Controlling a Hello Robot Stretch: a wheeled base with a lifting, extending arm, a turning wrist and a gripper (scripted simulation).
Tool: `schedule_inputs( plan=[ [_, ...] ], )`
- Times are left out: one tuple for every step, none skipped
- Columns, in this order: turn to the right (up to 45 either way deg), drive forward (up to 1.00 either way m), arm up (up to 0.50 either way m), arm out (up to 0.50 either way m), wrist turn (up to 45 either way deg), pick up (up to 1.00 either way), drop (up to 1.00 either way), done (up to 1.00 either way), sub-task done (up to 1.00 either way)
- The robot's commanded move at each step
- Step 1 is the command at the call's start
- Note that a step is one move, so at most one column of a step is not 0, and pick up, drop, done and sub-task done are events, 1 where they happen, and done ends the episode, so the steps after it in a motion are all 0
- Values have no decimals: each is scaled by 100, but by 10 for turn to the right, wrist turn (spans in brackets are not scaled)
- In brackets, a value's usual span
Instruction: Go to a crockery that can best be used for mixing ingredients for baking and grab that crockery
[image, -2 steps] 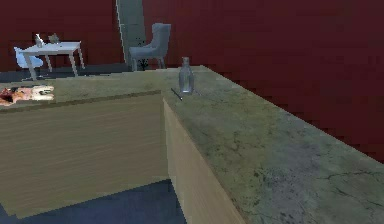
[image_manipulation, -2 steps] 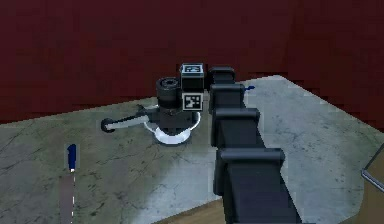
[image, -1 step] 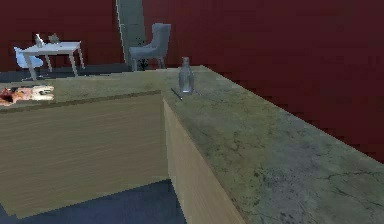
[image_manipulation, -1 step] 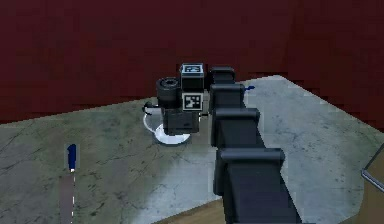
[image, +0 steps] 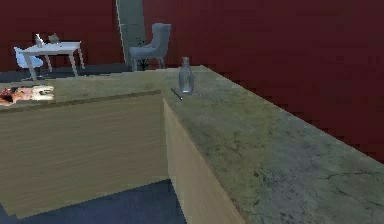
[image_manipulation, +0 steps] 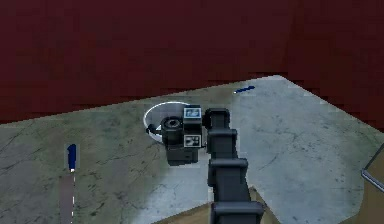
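Marble table (image_manipulation: 300, 130), tool (image_manipulation: 158, 128) at the white bowl (image_manipulation: 160, 106)
Can't tell if it holds anything; a glancing contact could skid the bowl away

Tabletop (image: 270, 140): grey-green, mottled stone veining. Side panels (image: 80, 150): pale tan wood. Wall (image: 300, 50): dark red. Floor (image: 100, 205): dark blue. Armchair (image: 152, 48): grey. Small table (image: 55, 48): white. Bottle (image: 185, 75): clear grey. Bowl (image_manipulation: 160, 104): white rim. Arm (image_manipulation: 228, 170) and end effector (image_manipulation: 155, 128): black. Marker squares (image_manipulation: 192, 115): white, black marks. Utensil handle (image_manipulation: 71, 157): blue.
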Motion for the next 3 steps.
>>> schedule_inputs(
  plan=[
    [0,0,0,0,0,100,0,0,0],
    [0,0,8,0,0,0,0,0,0],
    [0,0,0,0,0,0,0,100,0]
  ],
)
